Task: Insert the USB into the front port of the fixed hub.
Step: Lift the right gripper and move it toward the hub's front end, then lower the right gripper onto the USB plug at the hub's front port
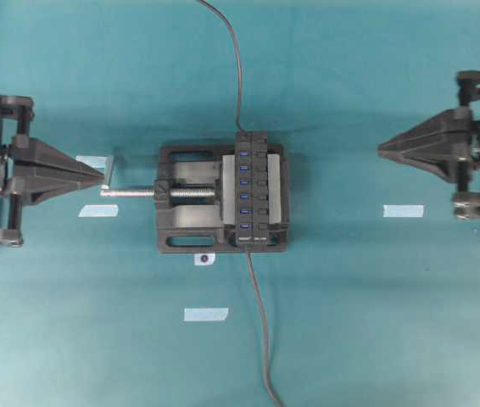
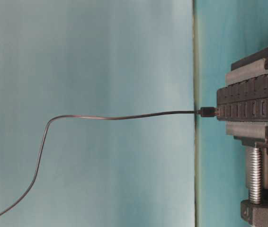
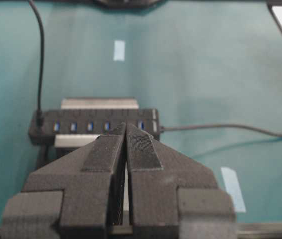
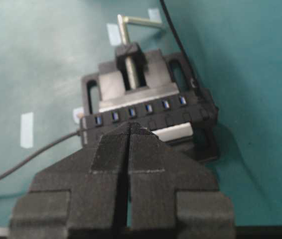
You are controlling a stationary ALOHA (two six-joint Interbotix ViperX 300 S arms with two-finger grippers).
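The fixed hub is a long black bar with a row of blue ports, clamped at the table's middle. The USB sits against the hub's far end, opposite the printed end, and its thin cable runs off the top edge. From table level the USB looks seated in that end of the hub. My left gripper hangs shut and empty at the left, well away from the hub. My right gripper is shut and empty at the right. The wrist views show the left gripper and right gripper with their pads pressed together.
A black vise holds the hub, and its silver screw handle points toward my left gripper. The hub's own cable leaves the printed end toward the near edge. Pale tape strips lie on the teal table.
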